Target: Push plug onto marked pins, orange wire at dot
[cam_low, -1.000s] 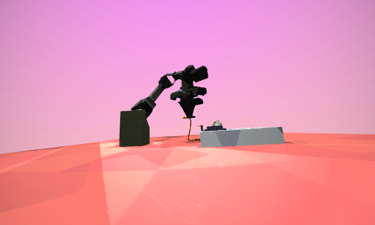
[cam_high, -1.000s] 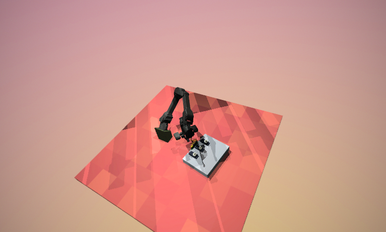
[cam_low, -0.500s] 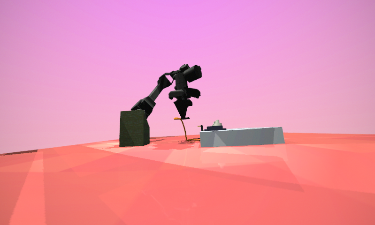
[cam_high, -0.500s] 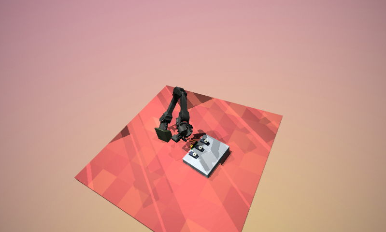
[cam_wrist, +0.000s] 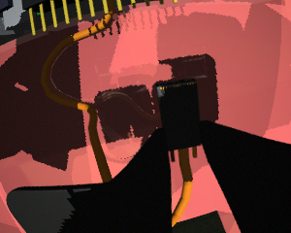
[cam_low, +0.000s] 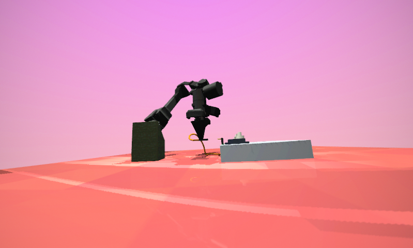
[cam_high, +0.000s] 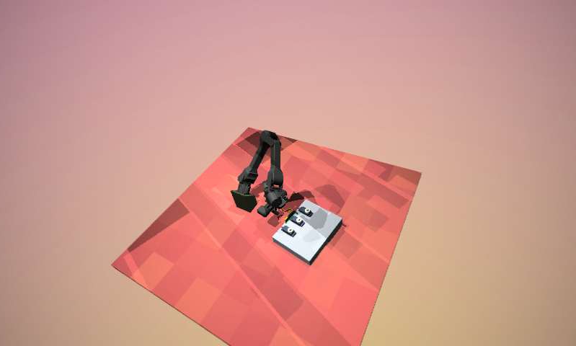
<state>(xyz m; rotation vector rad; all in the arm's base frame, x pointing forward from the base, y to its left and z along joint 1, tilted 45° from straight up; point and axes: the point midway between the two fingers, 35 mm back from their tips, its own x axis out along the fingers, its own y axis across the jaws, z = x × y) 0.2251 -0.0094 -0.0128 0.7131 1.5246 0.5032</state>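
My gripper [cam_high: 277,212] [cam_low: 201,139] [cam_wrist: 182,132] is shut on the black plug [cam_low: 204,139] [cam_wrist: 177,109], held above the table short of the holder [cam_high: 318,242] [cam_low: 265,150]. The plug's front end points up the wrist view, toward the row of thin yellow pins [cam_low: 219,138] [cam_wrist: 55,16]. There is a gap between them. The plug is below the row's right part and roughly in line with the pins' direction. The orange and brown lead [cam_high: 287,210] [cam_low: 203,146] [cam_wrist: 47,73] loops beside the gripper. The coloured band and dot cannot be made out in the wrist view.
Three dark servos with pale round horns, including the middle servo [cam_high: 298,220], sit on the holder behind the pins. The arm's dark base block [cam_high: 244,201] [cam_low: 146,141] stands on the table [cam_high: 187,248] [cam_low: 159,208], on the side away from the holder.
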